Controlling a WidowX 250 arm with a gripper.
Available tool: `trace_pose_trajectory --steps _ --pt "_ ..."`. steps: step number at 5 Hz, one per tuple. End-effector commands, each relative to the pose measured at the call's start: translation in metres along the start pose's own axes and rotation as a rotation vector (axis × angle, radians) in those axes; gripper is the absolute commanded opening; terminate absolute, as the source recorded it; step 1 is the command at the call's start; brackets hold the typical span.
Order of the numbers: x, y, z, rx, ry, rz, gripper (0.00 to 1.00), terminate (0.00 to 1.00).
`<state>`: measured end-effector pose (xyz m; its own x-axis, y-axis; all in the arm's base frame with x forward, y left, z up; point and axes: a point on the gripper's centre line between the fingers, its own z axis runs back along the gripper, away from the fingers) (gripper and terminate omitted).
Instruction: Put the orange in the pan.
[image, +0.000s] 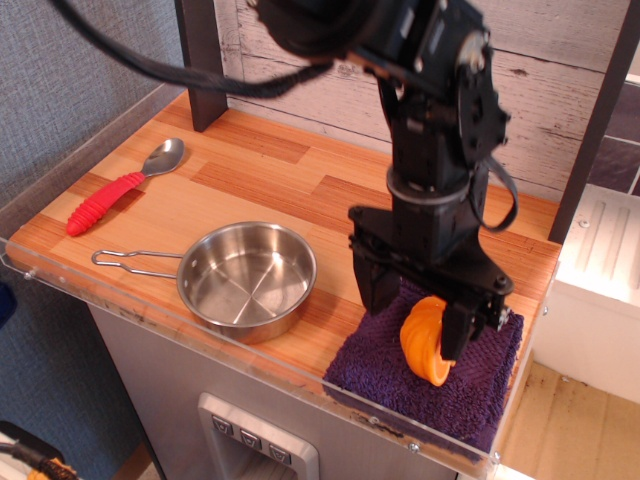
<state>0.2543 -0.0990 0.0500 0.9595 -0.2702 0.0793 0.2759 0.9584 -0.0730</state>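
The orange (420, 345) stands on its edge on a purple towel (455, 390) at the front right of the counter. My gripper (410, 328) is low over it and open, with one black finger (370, 290) to the left of the orange and the other (460, 330) in front of its right side, hiding the cut face. I cannot tell whether the fingers touch it. The shiny steel pan (240, 288) sits empty to the left of the towel, with its wire handle (130, 262) pointing left.
A spoon with a red ribbed handle (105, 200) lies at the left of the counter. A clear plastic rim (200, 345) runs along the front edge. A dark post (200, 60) stands at the back left, and a plank wall is behind.
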Motion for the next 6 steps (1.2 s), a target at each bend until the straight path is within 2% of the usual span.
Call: trace_pose_trajectory --steps 1,2,3,4,5,6 --pt "0.006 -0.007 -0.015 0.004 -0.005 -0.027 0.0 0.0" --pt "0.006 -0.009 -0.001 0.0 -0.055 -0.034 0.0 0.0" --pt "0.0 -0.002 0.039 -0.015 -0.141 -0.025 0.0 0.0" --pt "-0.021 0.039 0.081 0.022 -0.193 0.122 0.0 0.0" --pt "-0.042 0.078 0.086 0.103 -0.131 0.252 0.0 0.0" --pt "-0.06 0.109 0.07 0.145 -0.044 0.347 0.0 0.0"
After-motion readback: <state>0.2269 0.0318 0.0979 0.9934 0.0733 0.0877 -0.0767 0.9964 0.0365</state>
